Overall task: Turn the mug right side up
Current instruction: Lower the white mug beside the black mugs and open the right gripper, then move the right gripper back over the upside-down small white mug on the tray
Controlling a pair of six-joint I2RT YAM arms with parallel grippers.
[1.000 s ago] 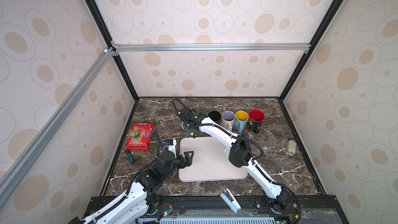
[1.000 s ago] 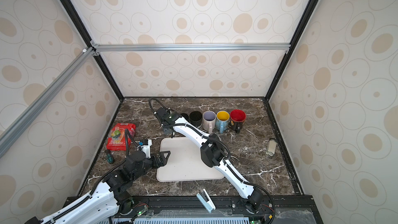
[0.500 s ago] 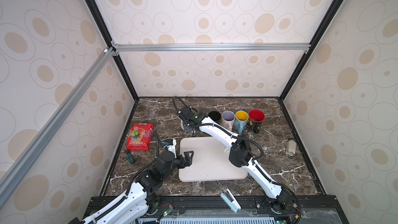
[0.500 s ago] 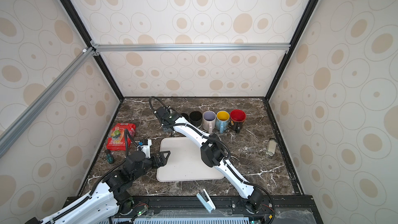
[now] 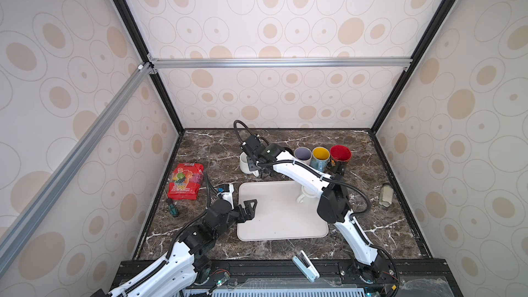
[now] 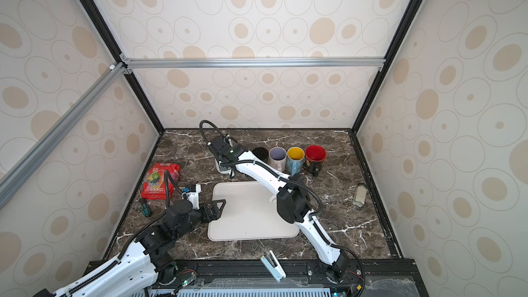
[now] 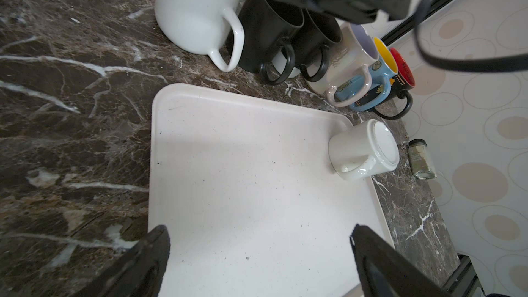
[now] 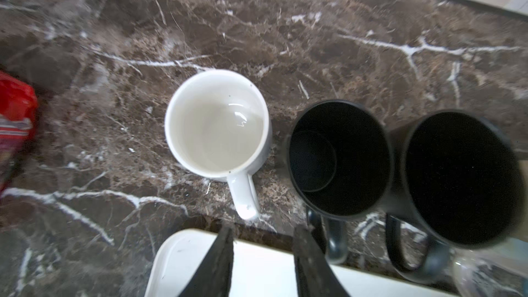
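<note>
A white mug [image 8: 217,122] stands upright, mouth up, on the marble at the left end of a row of mugs, also seen in a top view [image 5: 244,162]. My right gripper [image 8: 263,231] hovers just past its handle, open, with nothing between the fingers; in a top view this gripper [image 5: 258,171] is beside the mug. Another white mug [image 7: 363,150] sits upside down on the far right corner of the cream tray [image 7: 243,181], partly under the right arm in a top view [image 5: 305,194]. My left gripper [image 7: 258,232] is wide open and empty over the tray's left edge [image 5: 250,207].
Right of the white mug stand two black mugs [image 8: 337,155] [image 8: 463,175], then a pearly mug [image 5: 302,154], a blue one with yellow inside [image 5: 320,155] and a red-lined one [image 5: 340,155]. A red candy bag [image 5: 185,180], screwdriver [image 5: 172,208], spice jar [image 5: 385,194] and stapler [image 5: 305,264] lie around.
My right gripper's jaws have parted and the upright white mug now shows free beside it. The left arm has not moved.
</note>
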